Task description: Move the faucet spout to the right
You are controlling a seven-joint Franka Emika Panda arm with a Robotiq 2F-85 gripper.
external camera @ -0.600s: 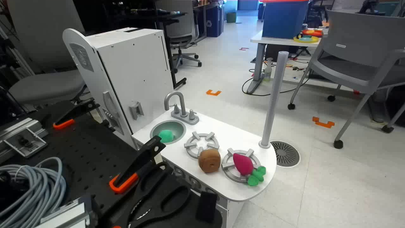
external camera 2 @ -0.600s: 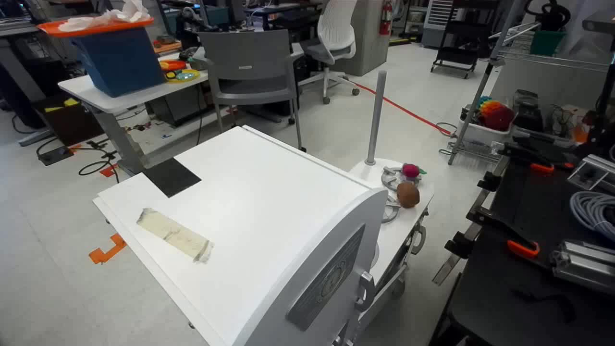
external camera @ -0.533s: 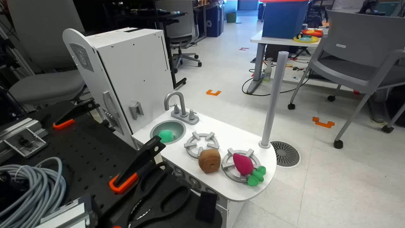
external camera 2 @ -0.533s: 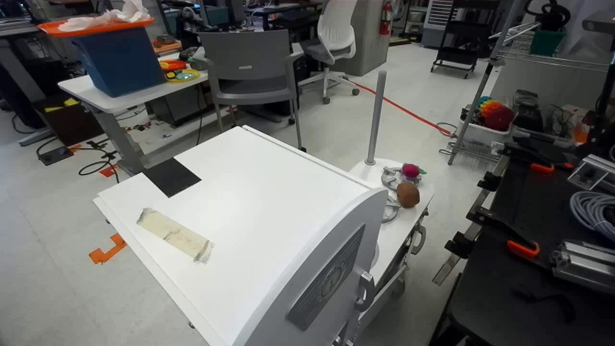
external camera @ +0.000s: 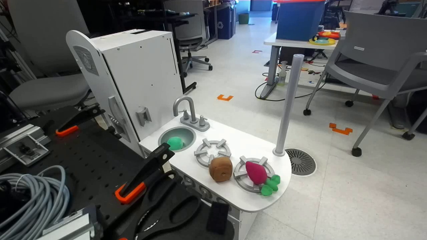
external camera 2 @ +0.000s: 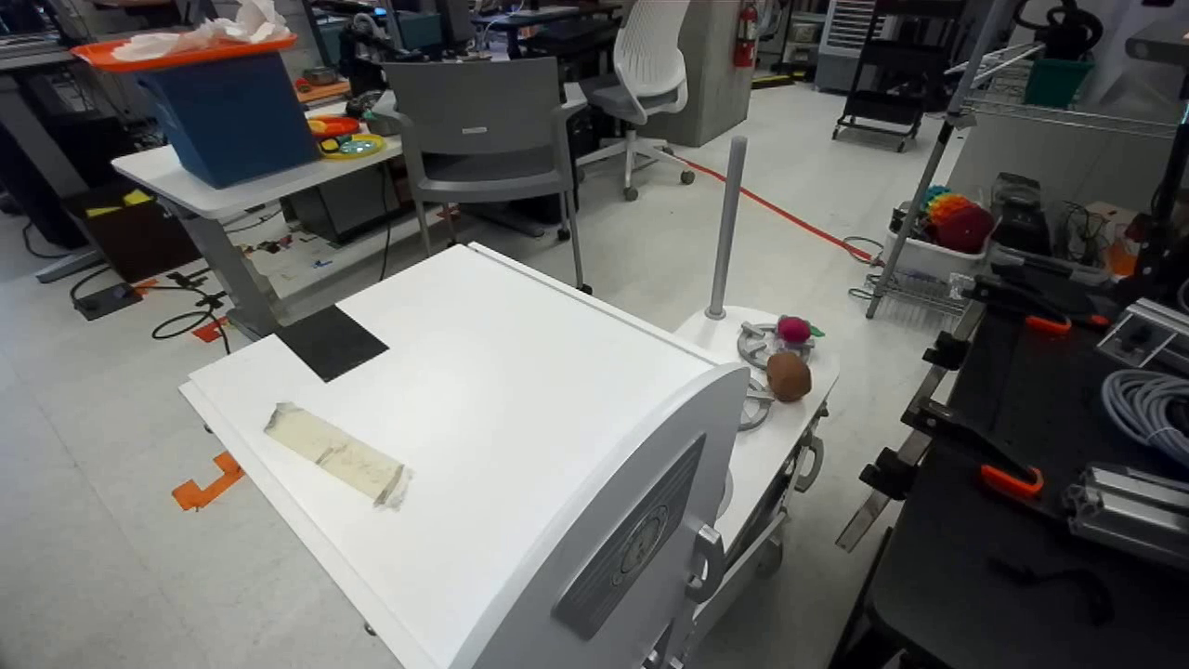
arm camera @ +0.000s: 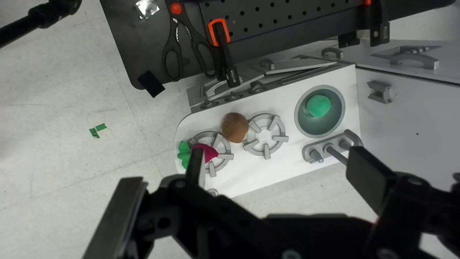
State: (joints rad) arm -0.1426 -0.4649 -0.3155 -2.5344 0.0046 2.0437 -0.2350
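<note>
Your claw (arm camera: 276,162) is spread, its two fingers (arm camera: 370,176) well apart. Locate one faucet spout (external camera: 192,108) between two handles (external camera: 202,120), beside one sink (external camera: 189,135); it arches toward the white cabinet (external camera: 143,70). On your surface (external camera: 248,146), count two burners (external camera: 200,153), one brown toy (external camera: 221,169) near both, one pink vegetable (external camera: 256,172) on one burner, one green toy (external camera: 175,143) in the sink.
</note>
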